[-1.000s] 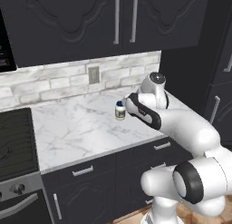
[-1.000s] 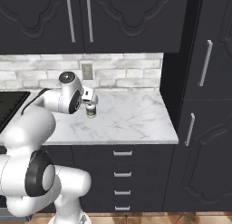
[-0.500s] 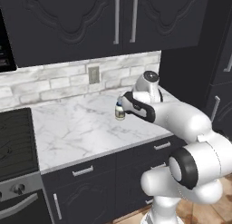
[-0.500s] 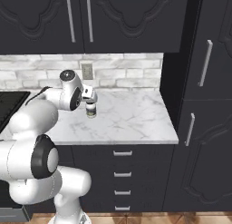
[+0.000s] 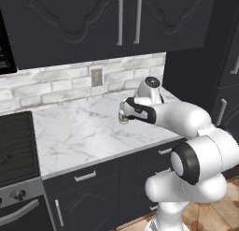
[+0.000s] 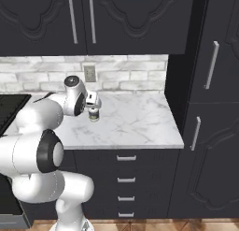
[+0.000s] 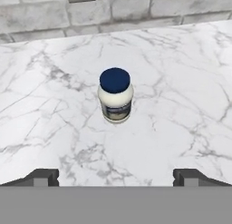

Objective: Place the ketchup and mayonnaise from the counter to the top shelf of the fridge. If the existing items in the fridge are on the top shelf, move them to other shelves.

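Over the last second the arm has swung its hand in toward the mayonnaise jar (image 7: 115, 95): a second ago the hand sat beside and a little back from the jar, and now in the left base view the gripper (image 5: 125, 109) is right at it, hiding only part of the jar (image 5: 122, 117). The jar itself has not shifted on the counter (image 5: 84, 132).

From the hand camera, the white jar with its dark blue lid stands upright on the marble, ahead of the gripper (image 7: 115, 177) and roughly centred between the two finger tips (image 7: 43, 177). The jaws stand wide apart, as far open as they go, with bare marble between them; they hold nothing and do not touch the jar.

In the right base view the jar (image 6: 94, 115) sits on the counter (image 6: 135, 125) just below the gripper (image 6: 93, 105), toward the back half of the slab, near the grey brick wall (image 6: 121, 73). A wall socket (image 6: 89, 73) is set in the bricks above and behind it. A stove (image 5: 14, 146) borders the counter on the left, and dark cupboards (image 6: 93, 19) hang above. Dark drawer fronts with silver handles (image 6: 126, 158) run below the slab.
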